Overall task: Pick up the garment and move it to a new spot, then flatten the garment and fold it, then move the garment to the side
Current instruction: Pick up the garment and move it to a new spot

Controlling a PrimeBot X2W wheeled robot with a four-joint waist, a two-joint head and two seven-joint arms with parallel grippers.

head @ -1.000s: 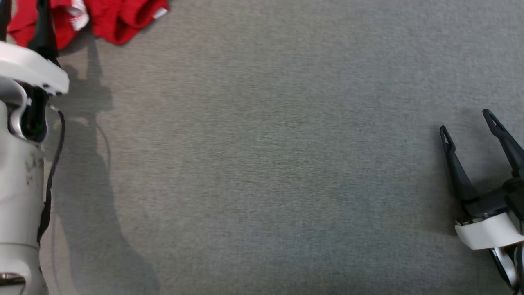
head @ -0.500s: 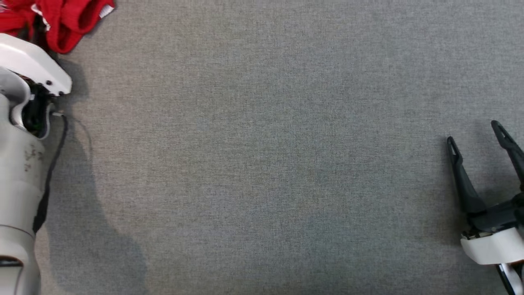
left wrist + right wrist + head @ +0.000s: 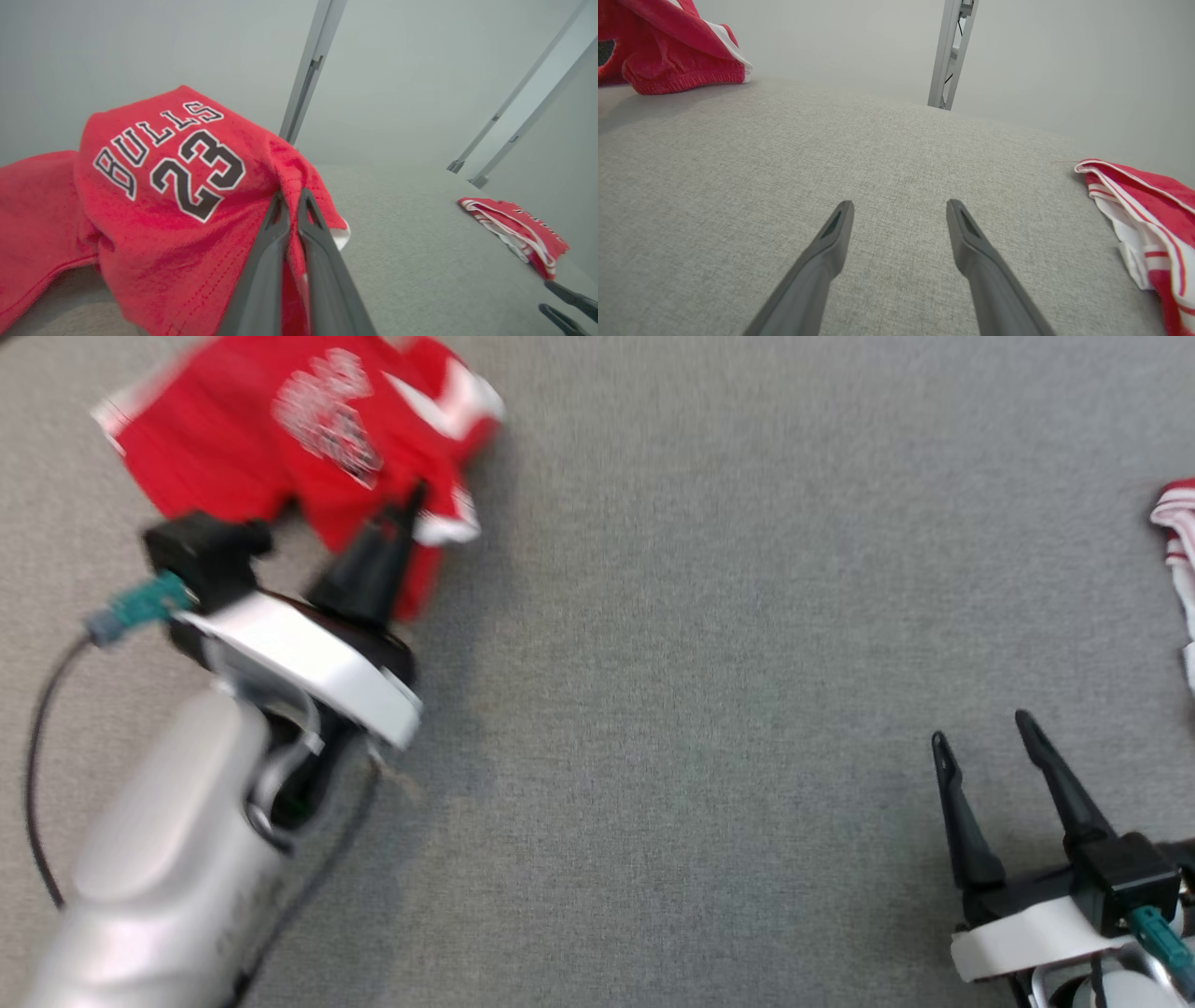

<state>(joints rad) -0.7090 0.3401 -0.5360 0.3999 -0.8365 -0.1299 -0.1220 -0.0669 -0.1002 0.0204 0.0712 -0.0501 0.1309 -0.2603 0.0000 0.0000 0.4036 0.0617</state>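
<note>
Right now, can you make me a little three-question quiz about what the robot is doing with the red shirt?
1. True or false: the left gripper is shut on the red jersey.
2. Which number is printed on the jersey? A: 32. B: 23. C: 7.
3. Fill the gap: the right gripper hangs over the grey table with its jaws ____.

Key: 1 true; 2 B; 3 open.

Looking down from the head, low and close from each wrist, sharing the grey table (image 3: 653,616) and red shirt (image 3: 215,457).
</note>
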